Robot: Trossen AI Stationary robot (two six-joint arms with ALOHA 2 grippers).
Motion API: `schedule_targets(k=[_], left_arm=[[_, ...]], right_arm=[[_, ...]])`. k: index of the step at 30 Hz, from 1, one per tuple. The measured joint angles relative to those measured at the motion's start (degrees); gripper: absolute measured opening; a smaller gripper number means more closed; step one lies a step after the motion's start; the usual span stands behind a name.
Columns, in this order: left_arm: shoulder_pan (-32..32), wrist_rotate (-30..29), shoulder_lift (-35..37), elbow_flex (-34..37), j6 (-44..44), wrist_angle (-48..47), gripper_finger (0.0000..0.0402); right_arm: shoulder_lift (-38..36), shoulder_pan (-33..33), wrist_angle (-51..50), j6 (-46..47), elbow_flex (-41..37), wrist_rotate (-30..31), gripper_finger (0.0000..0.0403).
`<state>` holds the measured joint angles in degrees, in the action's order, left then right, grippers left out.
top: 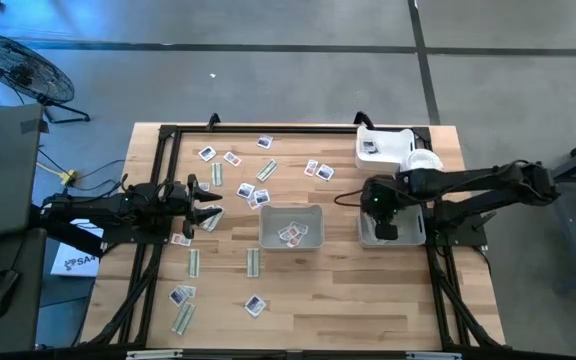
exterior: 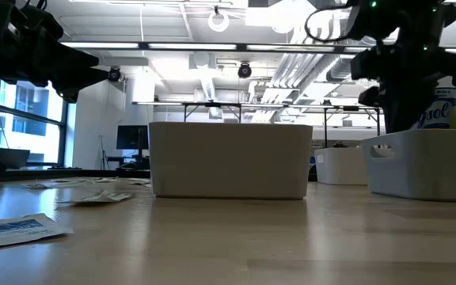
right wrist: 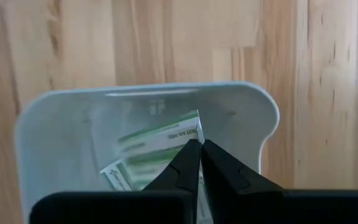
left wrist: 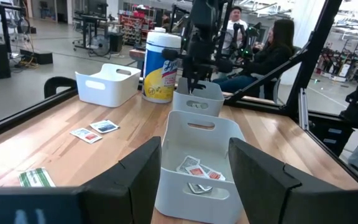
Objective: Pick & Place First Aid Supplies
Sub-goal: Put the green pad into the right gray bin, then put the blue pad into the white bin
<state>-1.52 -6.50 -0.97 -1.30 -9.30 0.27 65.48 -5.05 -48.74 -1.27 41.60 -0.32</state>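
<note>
We are hovering our right gripper (right wrist: 199,148) over the grey rectangular plastic tray (right wrist: 55,134) on the right side of the wooden tabletop (top: 348,290), its fingers pressed nearly together with nothing clearly between them; long pale green-striped packets (right wrist: 157,140) are lying in that tray just beneath the tips, seemingly sorted there by kind. Squarish white packets with red print (left wrist: 197,169) are sitting in the middle grey tray (left wrist: 199,127), while many more packets (top: 256,197) are lying scattered on the left half of the tabletop. Our left gripper (top: 206,204) is waiting partly open and empty near that scatter.
</note>
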Motion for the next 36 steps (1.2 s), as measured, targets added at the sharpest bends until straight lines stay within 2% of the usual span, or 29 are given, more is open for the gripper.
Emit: schedule_targets(k=[6,8,13,16,20,23,27,32,36], left_arm=[[0.0,0.0,0.0,0.0,0.0,0.0,0.0186],[0.0,0.0,0.0,0.0,0.0,0.0,0.0186],[0.0,0.0,0.0,0.0,0.0,0.0,0.0186],[0.0,0.0,0.0,0.0,0.0,0.0,0.0186],[0.0,0.0,0.0,0.0,0.0,0.0,0.0186],[0.0,0.0,0.0,0.0,0.0,0.0,0.0186],[0.0,0.0,0.0,0.0,0.0,0.0,0.0186],[0.0,0.0,0.0,0.0,0.0,0.0,0.0186],[0.0,0.0,0.0,0.0,0.0,0.0,0.0186]], right_arm=[[4.8,-0.6,-0.8,1.9,0.2,1.1,0.0041],[6.3,-0.6,-4.7,3.5,2.3,1.5,0.0055],[8.0,-0.4,-16.8,8.1,14.4,4.3,0.0093],[8.1,-0.9,-18.9,8.4,21.1,8.2,0.0116],[8.2,-3.8,-11.1,5.2,24.7,14.1,0.0136],[10.7,-7.4,-2.3,3.3,24.8,14.6,0.014],[18.7,-11.2,6.2,-1.7,25.0,13.0,0.014],[30.7,-12.4,14.7,-6.4,26.6,14.3,0.0148],[37.6,-13.1,19.5,-6.3,26.6,13.2,0.0158]])
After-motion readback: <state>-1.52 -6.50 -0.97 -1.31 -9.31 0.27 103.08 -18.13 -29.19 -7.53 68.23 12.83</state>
